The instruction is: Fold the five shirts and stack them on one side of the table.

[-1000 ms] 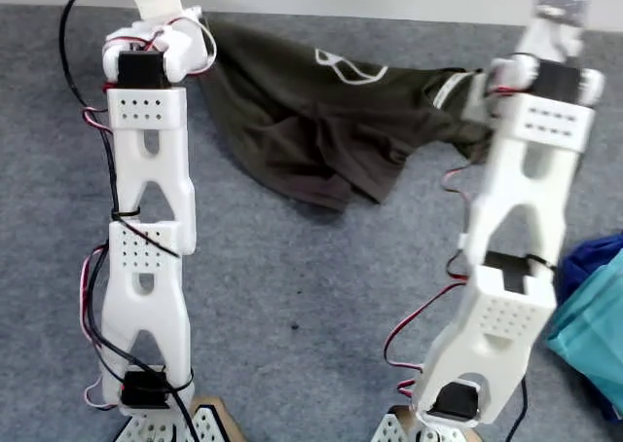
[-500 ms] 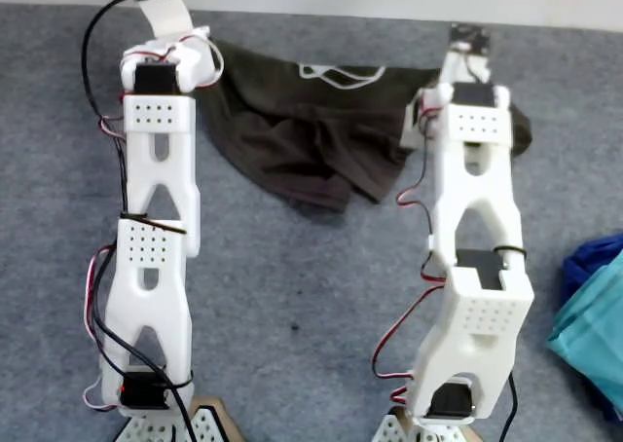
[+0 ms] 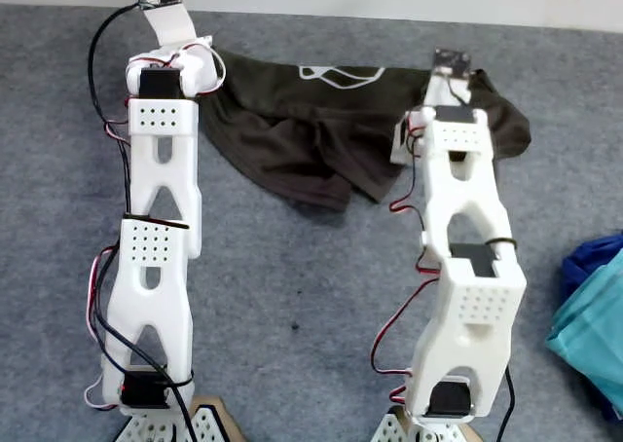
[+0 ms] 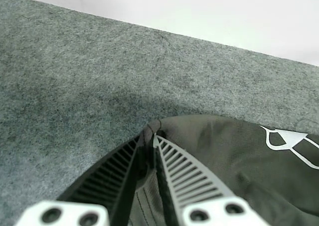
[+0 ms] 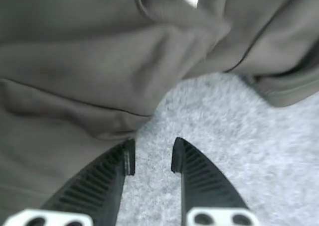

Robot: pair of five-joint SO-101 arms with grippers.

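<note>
A dark olive shirt [image 3: 311, 140] with a white print lies crumpled across the far middle of the grey table. At its far left corner, my left gripper [image 4: 151, 131] is shut on a pinch of the shirt's [image 4: 224, 151] edge. My right gripper [image 5: 152, 154] stands open just above the table, right beside a fold of the shirt [image 5: 99, 66], with only grey cloth surface between its fingers. In the high view the left arm [image 3: 161, 169] reaches to the shirt's left end and the right arm [image 3: 458, 199] covers its right part.
A teal shirt [image 3: 594, 325] and a blue one [image 3: 589, 257] lie bunched at the table's right edge. A white wall runs along the far edge of the grey table [image 3: 292, 296].
The right arm has swung left and now stands over the shirt's right part, which dropped from its raised position and lies slack. The left arm shifted slightly right, still pinching the corner.
</note>
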